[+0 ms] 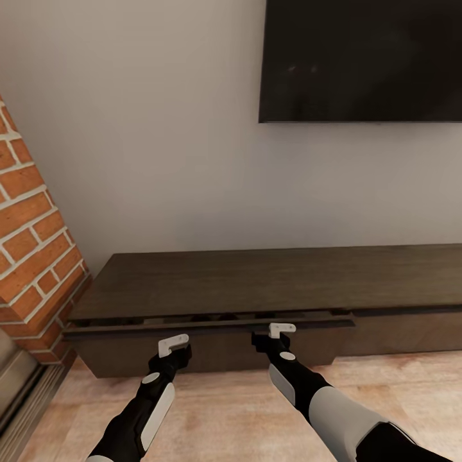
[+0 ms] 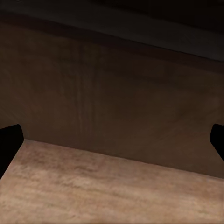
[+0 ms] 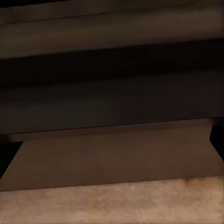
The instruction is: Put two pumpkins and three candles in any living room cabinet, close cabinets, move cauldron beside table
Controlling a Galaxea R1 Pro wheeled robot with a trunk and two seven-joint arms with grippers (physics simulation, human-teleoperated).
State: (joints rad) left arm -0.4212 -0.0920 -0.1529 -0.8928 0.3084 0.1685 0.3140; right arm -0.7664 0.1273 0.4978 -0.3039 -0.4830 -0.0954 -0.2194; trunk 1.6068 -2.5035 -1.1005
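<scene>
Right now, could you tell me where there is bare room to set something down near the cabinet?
The cabinet top is bare from the brick column rightward under the TV. It is crowded at the pulled-out drawer front, where the left gripper and right gripper sit.

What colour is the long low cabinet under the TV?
Dark brown wood; the cabinet shows best in the head view.

A black television (image 1: 362,61) hangs on the pale wall (image 1: 147,141) at far right; a red brick column (image 1: 29,244) stands left; wooden floor (image 1: 224,417) lies near.
</scene>
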